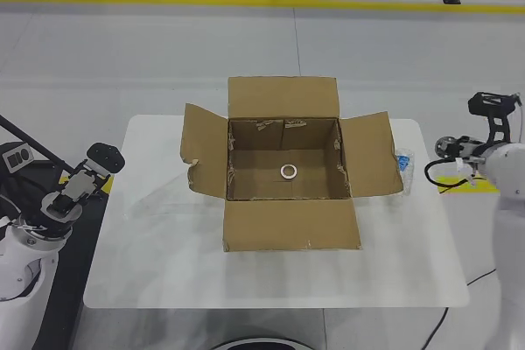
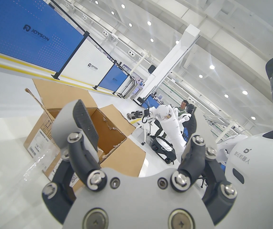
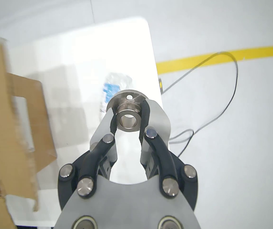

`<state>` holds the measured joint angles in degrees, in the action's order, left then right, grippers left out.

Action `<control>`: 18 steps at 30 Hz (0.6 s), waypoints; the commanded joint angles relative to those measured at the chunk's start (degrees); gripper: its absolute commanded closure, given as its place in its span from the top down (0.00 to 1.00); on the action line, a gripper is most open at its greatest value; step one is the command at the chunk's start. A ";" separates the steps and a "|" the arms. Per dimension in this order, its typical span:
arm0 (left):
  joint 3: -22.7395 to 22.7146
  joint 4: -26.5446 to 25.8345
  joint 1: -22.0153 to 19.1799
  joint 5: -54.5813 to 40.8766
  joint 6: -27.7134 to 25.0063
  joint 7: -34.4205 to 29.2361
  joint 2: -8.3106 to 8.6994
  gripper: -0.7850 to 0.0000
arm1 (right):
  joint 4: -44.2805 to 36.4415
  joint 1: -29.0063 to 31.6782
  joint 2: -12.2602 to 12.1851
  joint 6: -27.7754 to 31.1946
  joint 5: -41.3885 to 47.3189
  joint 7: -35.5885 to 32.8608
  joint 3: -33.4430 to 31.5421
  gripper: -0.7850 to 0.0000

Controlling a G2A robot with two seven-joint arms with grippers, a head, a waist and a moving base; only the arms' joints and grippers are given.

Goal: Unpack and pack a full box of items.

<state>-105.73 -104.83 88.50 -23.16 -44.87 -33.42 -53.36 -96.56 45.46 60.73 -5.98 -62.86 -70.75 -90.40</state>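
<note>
An open cardboard box (image 1: pixel 289 223) is set at the middle of a white table (image 1: pixel 157 262), its four flaps spread outward. A small metal ring (image 1: pixel 289 171) is seen on the box floor. A clear plastic bag (image 1: pixel 406 164) is laid just beside the right flap. The left gripper (image 1: pixel 102 159) is held off the table's left edge, the right gripper (image 1: pixel 444 145) off its right edge.

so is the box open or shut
Open: the box has all four flaps folded outward, and its floor shows.

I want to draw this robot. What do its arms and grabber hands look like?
The left arm and right arm are smooth white shells; a black cable loops by the right one. The left gripper and right gripper each have a silvery plate, black curved links, shiny bolts and pale fingers with black ribbed pads.
</note>
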 commanded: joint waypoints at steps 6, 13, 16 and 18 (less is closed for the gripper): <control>0.00 0.00 0.00 0.00 0.00 0.00 0.00 1.00 | -5.77 -8.09 1.30 6.57 5.18 3.72 12.01 0.00; 0.00 0.00 0.00 0.00 0.00 0.00 0.00 1.00 | 8.08 -20.66 4.66 18.62 15.17 2.38 30.91 0.00; 0.00 0.00 0.00 0.00 0.00 0.00 0.00 1.00 | 15.68 -25.00 6.66 21.76 17.55 1.20 38.45 0.00; 0.00 0.00 0.00 0.00 0.00 0.00 0.00 1.00 | 20.09 -26.90 7.83 23.11 19.08 1.15 41.91 0.00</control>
<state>-105.73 -104.83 88.50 -23.16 -44.87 -33.42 -53.36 -78.51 19.22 68.19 16.79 -44.41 -69.69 -49.96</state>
